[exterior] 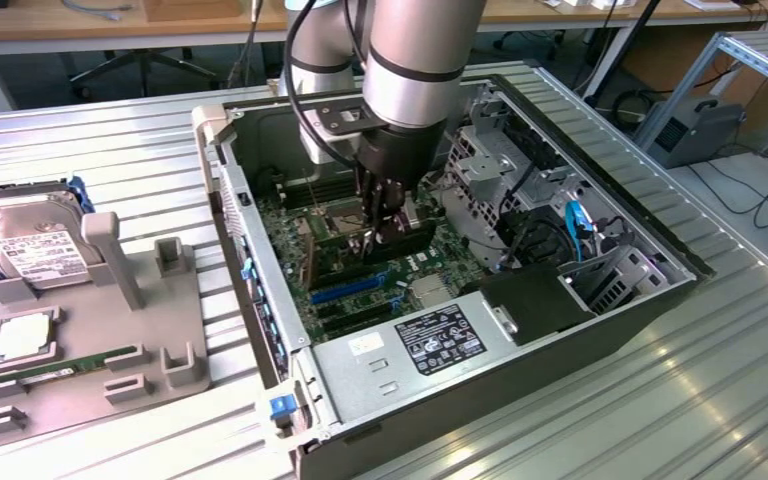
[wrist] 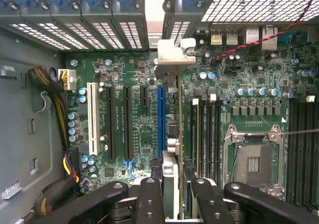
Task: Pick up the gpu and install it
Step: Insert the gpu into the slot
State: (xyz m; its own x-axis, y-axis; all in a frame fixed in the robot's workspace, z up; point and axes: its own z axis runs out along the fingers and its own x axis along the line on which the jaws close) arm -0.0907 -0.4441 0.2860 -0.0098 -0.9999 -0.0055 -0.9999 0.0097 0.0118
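The gpu (wrist: pixel 172 134) hangs edge-on between my fingertips (wrist: pixel 149 199), its silvery bracket (wrist: pixel 175 57) toward the case's rear slot openings. My gripper (wrist: pixel 174 196) is shut on the card's upper edge. The card stands upright just beside the long blue slot (wrist: pixel 161 119) of the motherboard (wrist: pixel 139 134), running parallel to it; I cannot tell whether it touches. In the exterior view the gripper (exterior: pixel 387 228) reaches down into the open computer case (exterior: pixel 244 230), with the dark gpu (exterior: pixel 408 242) below it, over the board and close to the blue slot (exterior: pixel 347 287).
Case walls, a drive cage (exterior: pixel 491 170), a black shroud (exterior: pixel 534 300) and cables (wrist: pixel 55 99) crowd the board. The CPU socket (wrist: pixel 251 162) sits beside the card. On the exterior view's left, a grey fixture (exterior: pixel 157 340) holds a hard drive (exterior: pixel 31 245), a chip and a RAM stick (exterior: pixel 57 368).
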